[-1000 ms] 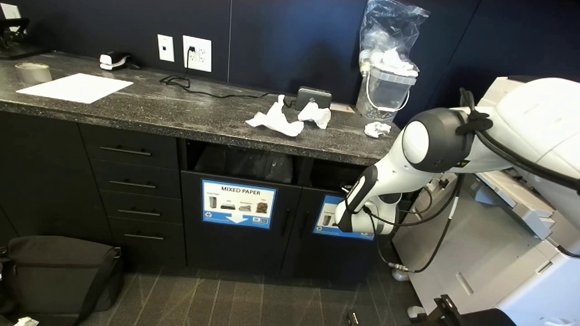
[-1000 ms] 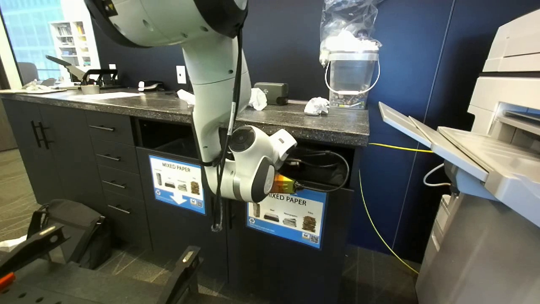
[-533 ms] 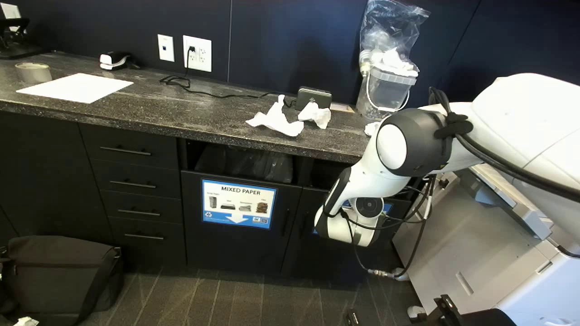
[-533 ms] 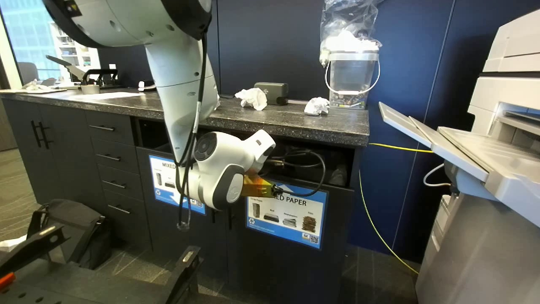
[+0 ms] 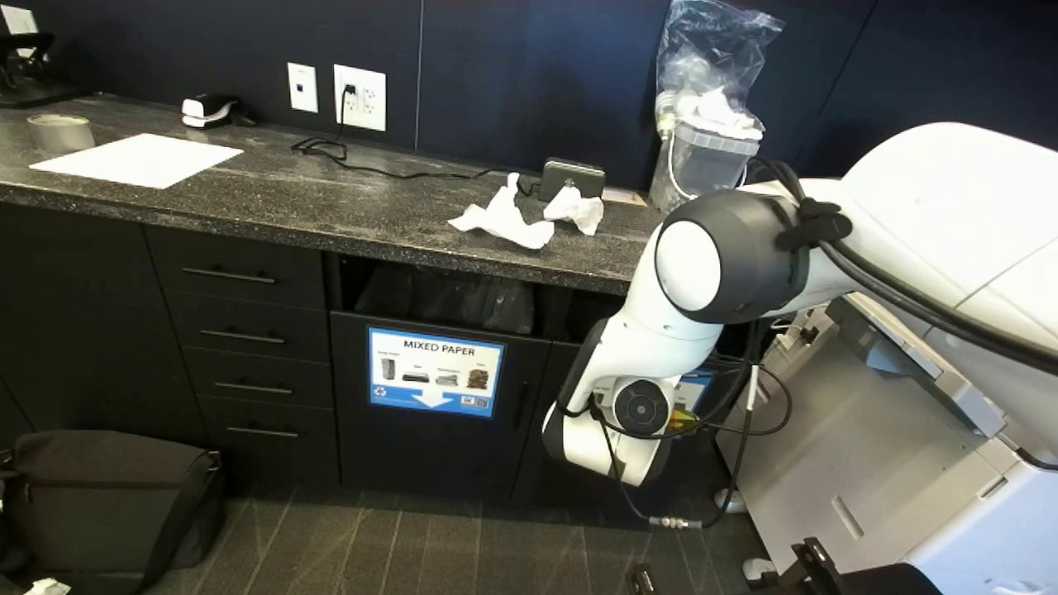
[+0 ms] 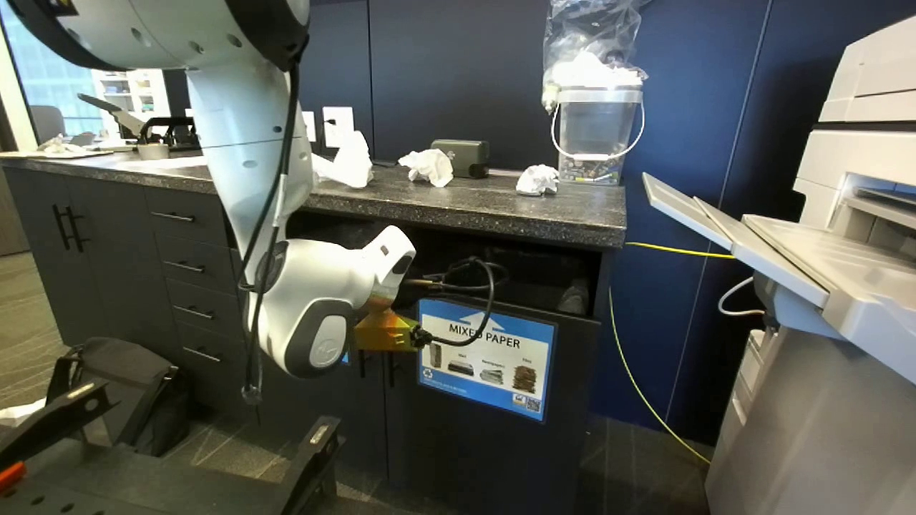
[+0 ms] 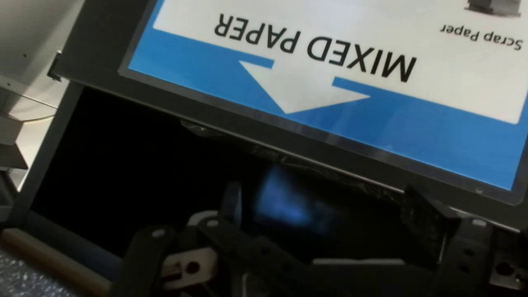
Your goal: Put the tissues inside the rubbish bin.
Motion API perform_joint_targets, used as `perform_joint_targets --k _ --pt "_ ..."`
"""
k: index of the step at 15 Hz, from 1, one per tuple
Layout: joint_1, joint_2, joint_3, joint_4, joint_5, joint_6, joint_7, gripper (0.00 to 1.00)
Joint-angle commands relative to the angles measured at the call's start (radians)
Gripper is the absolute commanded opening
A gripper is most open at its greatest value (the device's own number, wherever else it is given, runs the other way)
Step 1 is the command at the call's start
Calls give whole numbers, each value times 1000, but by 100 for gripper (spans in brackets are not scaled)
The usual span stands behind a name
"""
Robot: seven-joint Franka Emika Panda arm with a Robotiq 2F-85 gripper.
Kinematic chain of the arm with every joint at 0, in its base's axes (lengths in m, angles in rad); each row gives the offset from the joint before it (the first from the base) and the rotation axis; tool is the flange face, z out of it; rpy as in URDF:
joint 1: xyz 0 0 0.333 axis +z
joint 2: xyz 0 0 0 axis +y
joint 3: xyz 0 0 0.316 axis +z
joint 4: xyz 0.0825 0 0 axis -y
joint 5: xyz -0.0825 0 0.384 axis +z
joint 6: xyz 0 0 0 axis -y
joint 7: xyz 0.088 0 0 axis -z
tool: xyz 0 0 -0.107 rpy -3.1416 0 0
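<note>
Counter (image 5: 372, 202): dark, speckled | 3 crumpled white tissues (image 6: 537, 180) lie on it, 1 close to a dark box (image 6: 469, 159), 1 near a clear bucket (image 6: 597, 129) | also a flat paper sheet (image 5: 136, 160), a tape roll (image 5: 62, 133), a black cord (image 5: 405, 176) | striped carpet floor (image 5: 430, 545): 1 dark bag (image 5: 107, 504)

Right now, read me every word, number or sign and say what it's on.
"MIXED PAPER": label of the right bin, with a white arrow toward the slot.
"Scrap Paper": same label, upside down in the wrist view.
"MIXED PAPER": label of the left bin, with a white arrow pointing down.
Recycling symbol: on both labels.
Too small: other captions and corner print on both labels; the mark on the gray box.
No readable numbers.
</note>
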Motion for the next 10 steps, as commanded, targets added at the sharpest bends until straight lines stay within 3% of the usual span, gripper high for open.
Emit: perform_joint_targets --k 1,5,10 --pt "65 -125 15 -151 107 -1 -57 100" --pt "56 -315 68 -350 88 -37 -86 100" --pt "54 -574 80 -599 75 -149 -106 100"
